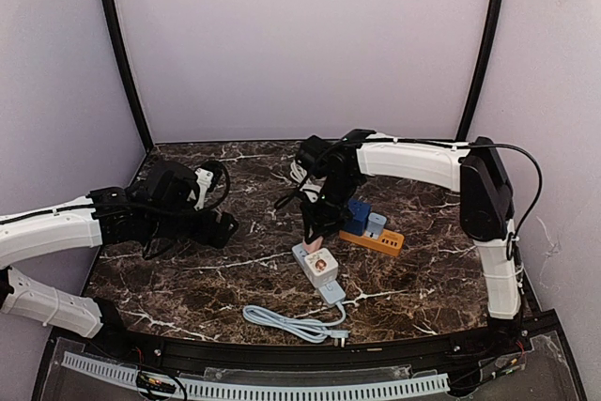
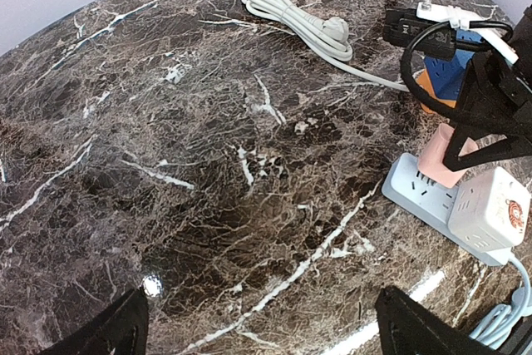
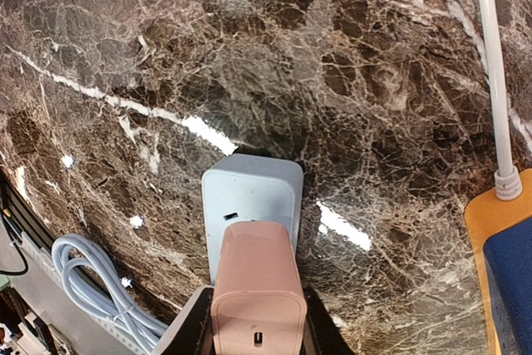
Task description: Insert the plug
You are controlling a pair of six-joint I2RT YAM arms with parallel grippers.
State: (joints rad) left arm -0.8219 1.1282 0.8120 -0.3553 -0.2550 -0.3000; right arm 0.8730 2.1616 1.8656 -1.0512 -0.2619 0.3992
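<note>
Both right gripper (image 1: 315, 232) fingers pinch the pink plug (image 3: 258, 297) upright on the pale-blue power strip (image 3: 249, 184), prongs hidden. Misaligned, a push could tilt it or skid the unheld strip; the left gripper (image 1: 223, 228) hangs spread, well apart.

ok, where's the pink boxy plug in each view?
Top external: pink boxy plug at centre, just below the middle of the picture.
Left wrist: right edge, about mid-height.
Right wrist: bottom centre, large in the picture.
Shared landmark: the pale blue power strip, right at the plug in all three.
</note>
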